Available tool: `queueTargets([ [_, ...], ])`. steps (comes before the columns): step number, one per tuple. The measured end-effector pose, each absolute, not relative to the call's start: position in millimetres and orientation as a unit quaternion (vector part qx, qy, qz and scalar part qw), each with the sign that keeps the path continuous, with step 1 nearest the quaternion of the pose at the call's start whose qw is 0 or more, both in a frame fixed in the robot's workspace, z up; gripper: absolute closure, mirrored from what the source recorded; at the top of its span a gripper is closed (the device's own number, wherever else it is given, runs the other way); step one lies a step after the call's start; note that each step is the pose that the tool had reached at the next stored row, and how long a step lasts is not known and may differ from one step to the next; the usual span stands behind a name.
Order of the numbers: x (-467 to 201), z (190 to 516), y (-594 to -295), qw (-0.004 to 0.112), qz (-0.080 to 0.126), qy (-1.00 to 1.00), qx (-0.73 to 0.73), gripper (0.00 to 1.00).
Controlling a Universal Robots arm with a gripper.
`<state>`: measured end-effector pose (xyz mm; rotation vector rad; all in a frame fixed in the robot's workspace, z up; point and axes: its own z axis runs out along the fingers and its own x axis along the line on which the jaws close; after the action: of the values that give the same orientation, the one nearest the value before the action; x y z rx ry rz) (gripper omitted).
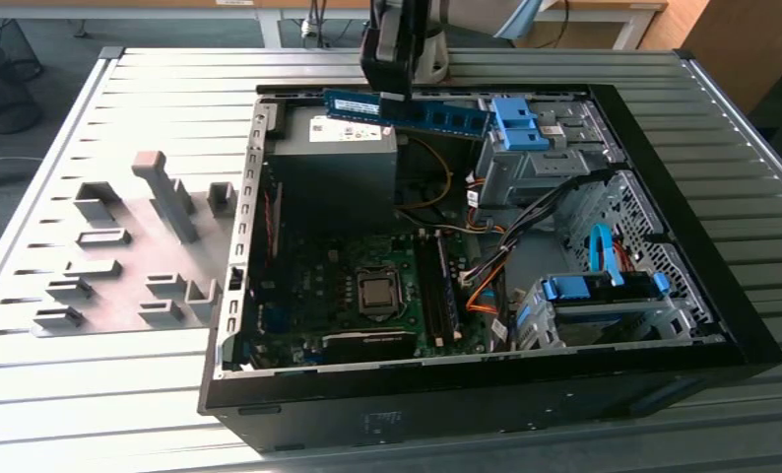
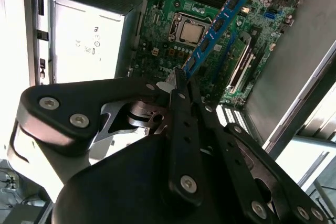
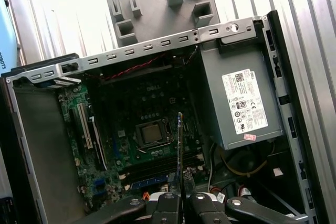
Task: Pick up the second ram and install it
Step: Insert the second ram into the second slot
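We see the jaws pinched shut on the ram (image 1: 446, 119), gripping it nearer 1 end, so the blue stick juts out towards the exterior view's right. It hangs in the air above the open case (image 1: 496, 389), touching nothing else. In the exterior view it lies roughly level, between the grey power supply (image 1: 332, 163) and the blue drive cage (image 1: 516, 123). In the second wrist view the ram's black chips face us, with the motherboard (image 2: 168, 9) well below. In the first wrist view we see the stick edge-on, just beside the CPU socket (image 3: 151, 134). A grey fixture plate (image 1: 128, 246) sits on the slatted worktop (image 1: 167, 89) at the exterior view's left of the case.
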<state>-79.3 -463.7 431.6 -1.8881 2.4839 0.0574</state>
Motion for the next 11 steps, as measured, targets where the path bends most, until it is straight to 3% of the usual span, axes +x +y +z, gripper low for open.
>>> queueTargets([
  [11, -79.2, 430.9, -463.7, 0.011, 0.018, 0.818, -0.575, 0.86],
])
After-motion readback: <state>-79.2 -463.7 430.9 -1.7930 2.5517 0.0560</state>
